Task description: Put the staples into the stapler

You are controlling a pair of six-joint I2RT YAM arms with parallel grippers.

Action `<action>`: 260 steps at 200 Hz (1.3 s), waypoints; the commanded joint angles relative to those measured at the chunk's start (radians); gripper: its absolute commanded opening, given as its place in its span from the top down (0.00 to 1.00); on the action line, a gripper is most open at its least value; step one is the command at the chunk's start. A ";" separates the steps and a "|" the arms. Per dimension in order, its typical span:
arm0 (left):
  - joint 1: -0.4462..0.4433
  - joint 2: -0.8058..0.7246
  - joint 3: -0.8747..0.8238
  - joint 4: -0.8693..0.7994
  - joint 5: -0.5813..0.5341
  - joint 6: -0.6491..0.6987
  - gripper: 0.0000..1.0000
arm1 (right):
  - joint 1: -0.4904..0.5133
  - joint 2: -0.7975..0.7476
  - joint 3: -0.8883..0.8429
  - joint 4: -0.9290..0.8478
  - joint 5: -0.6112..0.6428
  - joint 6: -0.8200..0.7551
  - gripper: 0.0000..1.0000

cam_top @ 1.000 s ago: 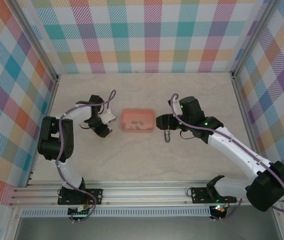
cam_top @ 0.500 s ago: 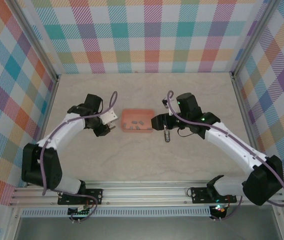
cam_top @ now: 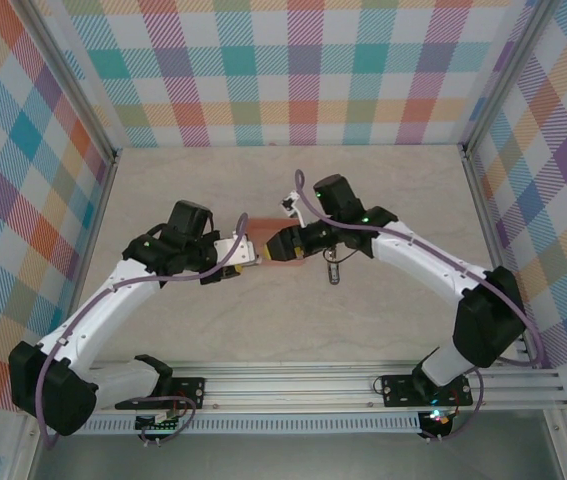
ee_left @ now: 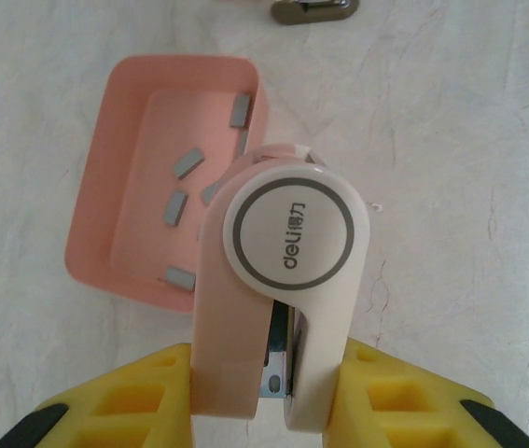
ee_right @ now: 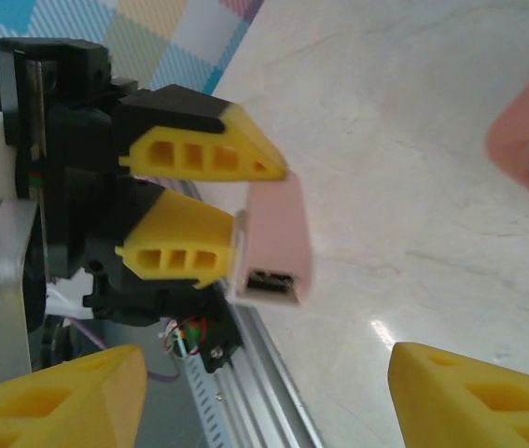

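Our left gripper [ee_left: 264, 397] is clamped on the pink-and-white Deli stapler [ee_left: 287, 233], just by the salmon-pink tray [ee_left: 87, 219] where at least 4 staples [ee_left: 187, 165] lie. Our right gripper [ee_right: 264, 392], jaws apart, should square up to the stapler's end before closing.

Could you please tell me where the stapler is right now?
The stapler is clamped in the left hand, just left of table centre in the top view, its round head at the edge of the pink tray holding the staples.
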 commanded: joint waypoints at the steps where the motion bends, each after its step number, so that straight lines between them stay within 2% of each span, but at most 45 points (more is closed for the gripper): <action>1: -0.014 -0.007 -0.018 0.025 0.042 0.038 0.73 | 0.030 0.034 0.048 0.028 -0.053 0.028 0.31; 28: -0.027 -0.007 -0.025 0.034 0.043 0.028 0.73 | 0.048 0.069 0.075 0.013 0.009 0.041 0.32; 74: -0.037 -0.025 -0.036 0.047 0.041 0.025 0.74 | 0.061 0.117 0.102 0.003 0.007 0.072 0.33; 126: -0.042 -0.034 -0.046 0.051 0.002 0.024 0.75 | 0.031 0.056 0.071 -0.031 0.085 0.081 0.31; 165: -0.042 -0.038 -0.049 0.056 0.018 0.014 0.75 | 0.005 0.014 0.014 0.004 0.054 0.101 0.31; 189: -0.044 -0.041 -0.048 0.062 0.026 0.010 0.75 | 0.007 0.033 0.014 0.019 0.007 0.122 0.31; 260: -0.045 -0.050 -0.052 0.073 0.034 0.003 0.75 | 0.023 0.098 0.036 0.019 -0.022 0.138 0.33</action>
